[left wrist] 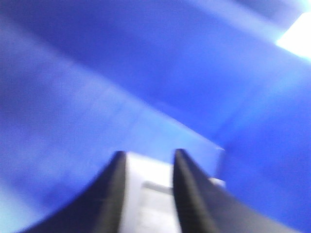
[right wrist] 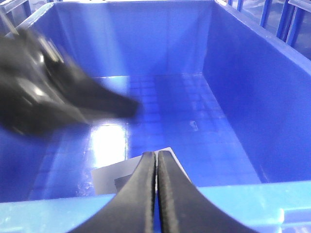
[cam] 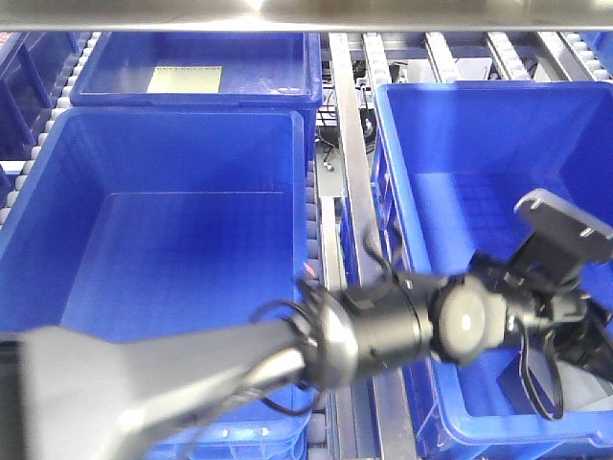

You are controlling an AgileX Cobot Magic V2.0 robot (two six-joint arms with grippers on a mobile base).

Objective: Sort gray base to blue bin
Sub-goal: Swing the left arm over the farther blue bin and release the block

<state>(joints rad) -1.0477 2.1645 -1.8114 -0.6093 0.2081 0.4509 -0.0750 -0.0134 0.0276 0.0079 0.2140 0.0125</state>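
My left gripper (left wrist: 148, 194) hangs parted over the base (left wrist: 148, 206) inside the bin (right wrist: 233, 121); my right gripper (right wrist: 156, 194) is clenched empty.

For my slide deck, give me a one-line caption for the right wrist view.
Right claw shut at the blue bin rim, gray base on the grid floor, left claw blurred above.

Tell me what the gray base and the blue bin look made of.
Gray base: looks like matte plastic, flat pale gray with no shine, though partly hidden. Blue bin: probably glossy molded plastic, judging by bright glare on its grid floor and smooth walls.
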